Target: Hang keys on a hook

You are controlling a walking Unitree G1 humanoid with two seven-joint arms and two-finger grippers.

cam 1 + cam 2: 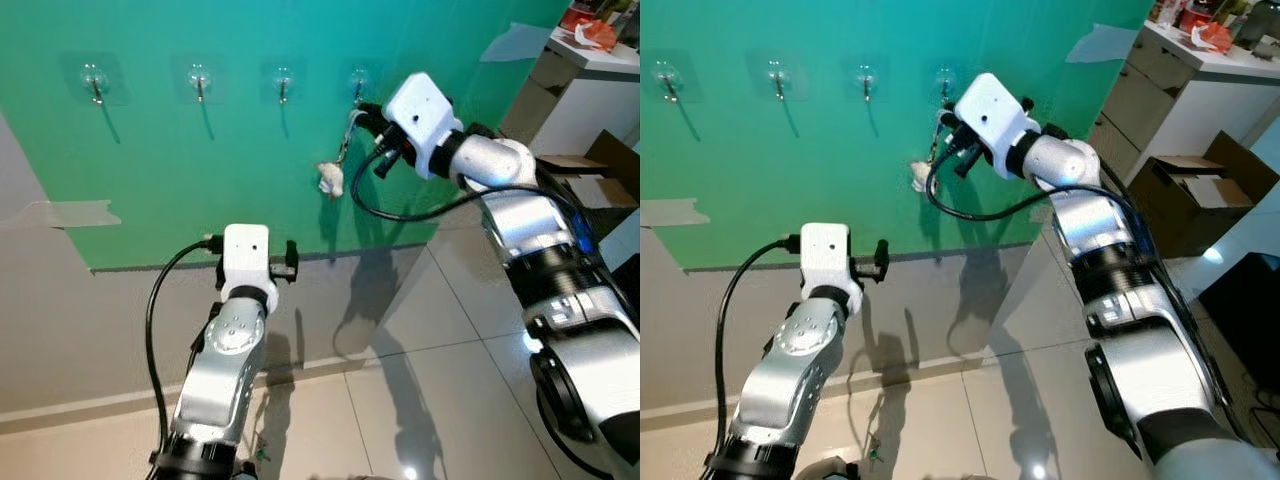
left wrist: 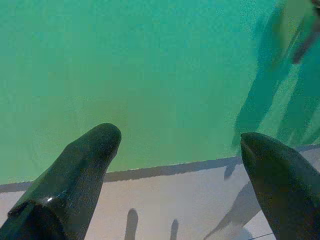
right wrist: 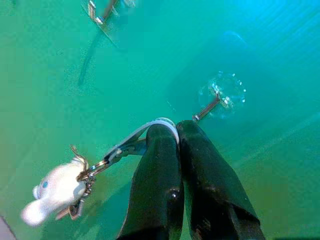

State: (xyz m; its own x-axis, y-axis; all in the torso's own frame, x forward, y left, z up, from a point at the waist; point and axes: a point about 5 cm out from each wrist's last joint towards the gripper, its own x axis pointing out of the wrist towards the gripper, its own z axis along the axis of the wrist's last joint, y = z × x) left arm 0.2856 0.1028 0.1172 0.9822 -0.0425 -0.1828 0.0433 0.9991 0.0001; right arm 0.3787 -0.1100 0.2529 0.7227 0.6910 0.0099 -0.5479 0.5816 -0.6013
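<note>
The right gripper [image 3: 176, 131] is clenched on the white loop [image 3: 160, 123] of the keys [image 1: 334, 170], holding it just beside the rightmost hook [image 3: 209, 107] on the green wall panel [image 1: 200, 180]. The loop is wrapped around the tip of one finger, probably so it can slip over the hook's tip. A white plush charm [image 3: 54, 189] dangles below the hook. The left gripper [image 2: 180, 150], released with fingers apart, idles well below the hook.

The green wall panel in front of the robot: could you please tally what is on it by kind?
Clear adhesive hooks with metal prongs: 4
Key bunch with white plush charm, pinched by the right hand near the rightmost hook: 1
Total: 5
</note>
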